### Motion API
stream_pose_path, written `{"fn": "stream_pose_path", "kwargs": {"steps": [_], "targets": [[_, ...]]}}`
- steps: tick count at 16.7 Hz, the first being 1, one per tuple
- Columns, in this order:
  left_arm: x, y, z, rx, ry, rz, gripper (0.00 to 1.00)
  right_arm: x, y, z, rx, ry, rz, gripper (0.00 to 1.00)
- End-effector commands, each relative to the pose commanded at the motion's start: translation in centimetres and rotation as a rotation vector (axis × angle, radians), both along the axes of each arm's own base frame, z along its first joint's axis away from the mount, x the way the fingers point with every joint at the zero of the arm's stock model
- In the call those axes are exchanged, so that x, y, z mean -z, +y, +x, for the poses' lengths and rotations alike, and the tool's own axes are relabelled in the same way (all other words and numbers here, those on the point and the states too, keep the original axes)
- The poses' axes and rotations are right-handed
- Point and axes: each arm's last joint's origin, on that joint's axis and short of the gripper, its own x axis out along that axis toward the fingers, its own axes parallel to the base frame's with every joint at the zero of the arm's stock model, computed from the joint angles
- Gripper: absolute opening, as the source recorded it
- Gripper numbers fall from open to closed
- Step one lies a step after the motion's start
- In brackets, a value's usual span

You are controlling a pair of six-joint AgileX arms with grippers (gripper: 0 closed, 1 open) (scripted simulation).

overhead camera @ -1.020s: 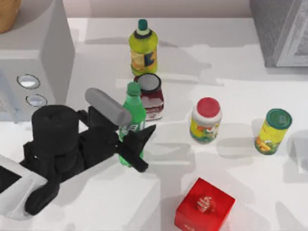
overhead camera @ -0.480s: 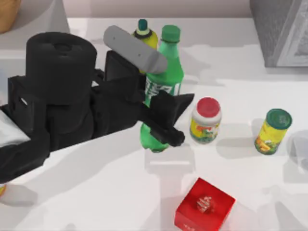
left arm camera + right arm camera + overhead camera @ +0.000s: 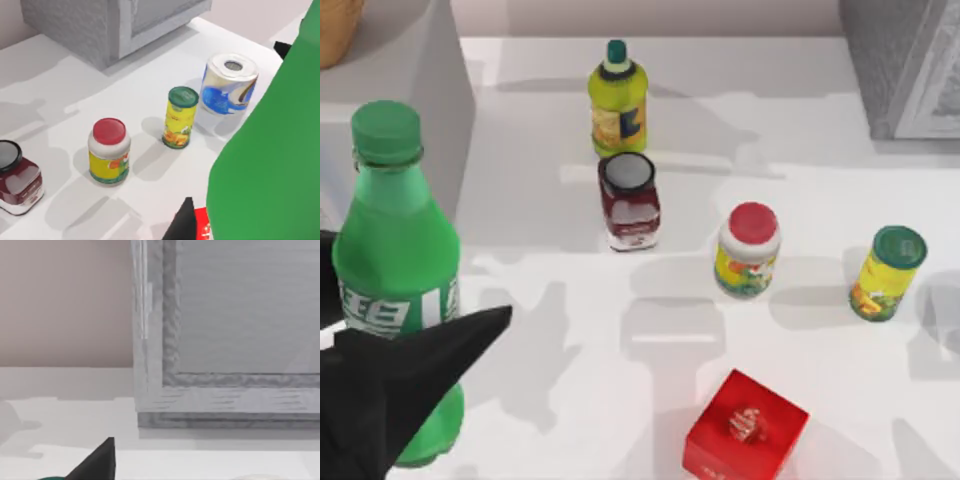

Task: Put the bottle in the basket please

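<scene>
Our left gripper (image 3: 395, 385) clamps the bottle (image 3: 395, 260) upright, high above the worktop's (image 3: 740, 140) left side, near the basket (image 3: 335, 30).

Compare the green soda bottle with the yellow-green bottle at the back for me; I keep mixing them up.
The green soda bottle is clear green with a bright green cap; the yellow-green bottle is yellowish with a dark green cap. The soda bottle is held in the left gripper at the table's left; the other stands untouched on the table. The soda bottle's label is white and green, the other's orange and blue. Both are upright and capped.
</scene>
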Motion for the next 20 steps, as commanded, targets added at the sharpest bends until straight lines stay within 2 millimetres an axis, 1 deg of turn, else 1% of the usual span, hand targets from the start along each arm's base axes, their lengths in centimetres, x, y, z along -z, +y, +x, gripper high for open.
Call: {"fn": "stream_pose_path", "kwargs": {"steps": [2,5,7,10,12,14,19,20], "targets": [[0.3,4.0,-2.4,-0.013,-0.029,0.0,0.0,0.0,0.0,0.0,0.0,0.0,0.0,1.0],[2.1,9.6,-4.8,-0.04,-0.074,-0.006,0.0,0.0,0.0,0.0,0.0,0.0,0.0,1.0],[3.9,12.7,-5.7,-0.059,-0.102,-0.013,0.0,0.0,0.0,0.0,0.0,0.0,0.0,1.0],[6.5,16.0,-6.2,-0.087,-0.14,-0.027,0.0,0.0,0.0,0.0,0.0,0.0,0.0,1.0],[7.9,17.3,-6.3,-0.102,-0.158,-0.036,0.0,0.0,0.0,0.0,0.0,0.0,0.0,1.0],[8.7,17.9,-6.3,-0.11,-0.169,-0.041,0.0,0.0,0.0,0.0,0.0,0.0,0.0,1.0],[8.8,18.0,-6.3,-0.112,-0.172,-0.042,0.0,0.0,0.0,0.0,0.0,0.0,0.0,1.0],[8.5,17.7,-6.2,-0.114,-0.168,-0.022,0.0,0.0,0.0,0.0,0.0,0.0,0.0,1.0]]}}
